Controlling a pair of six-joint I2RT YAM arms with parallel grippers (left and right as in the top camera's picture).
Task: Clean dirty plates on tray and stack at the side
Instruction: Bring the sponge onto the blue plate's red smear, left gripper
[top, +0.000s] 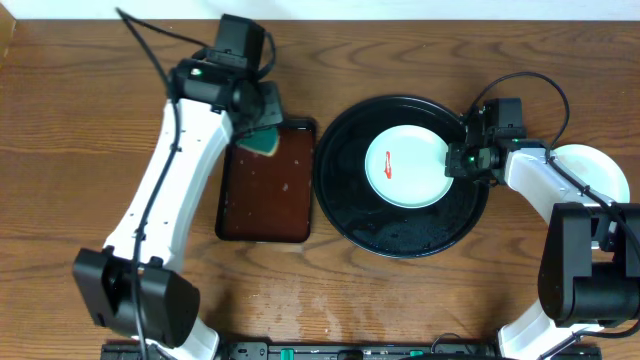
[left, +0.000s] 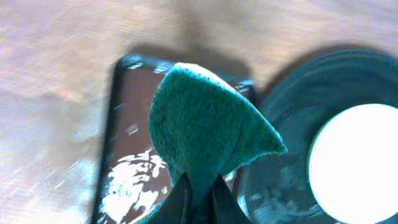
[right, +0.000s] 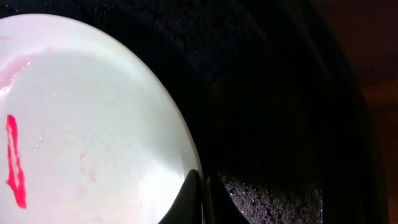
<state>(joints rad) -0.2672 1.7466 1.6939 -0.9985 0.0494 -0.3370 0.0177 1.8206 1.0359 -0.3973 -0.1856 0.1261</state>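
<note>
Closest to the left wrist camera, we are seeing the left gripper (left: 200, 196) pinching a green sponge (left: 208, 124). Its two dark fingers (left: 180, 200) are squeezing the sponge's lower corner, so the pad is fanning upward into a blunt, folded peak. Just behind the sponge, the brown tray (left: 130, 168) is lying on the table, its glossy floor showing wet white flecks. From overhead, the sponge (top: 263, 141) is hanging over the far end of that brown tray (top: 266, 190).

Closest to the right wrist camera, the right gripper (right: 202, 199) is closing on the rim of the smeared plate (right: 93, 112). Its fingers (right: 189, 198) are pressing together, one dark tip lying over the plate's edge. The plate is carrying a bright red streak near its left side and a fainter pink stain higher up. Beyond the rim, the black tray (right: 280, 112) is glistening with fine droplets.

Moving farther out in the overhead view, we are finding the smeared plate (top: 405, 165) sitting flat in the middle of the black tray (top: 345, 205), with the right gripper (top: 462, 160) meeting its right edge. The brown tray is lying just left of the black one, their rims nearly touching. On the right, a second plate (top: 600, 172) is resting on the wooden table (top: 80, 120) beside the black tray, partly hidden by the right arm.
</note>
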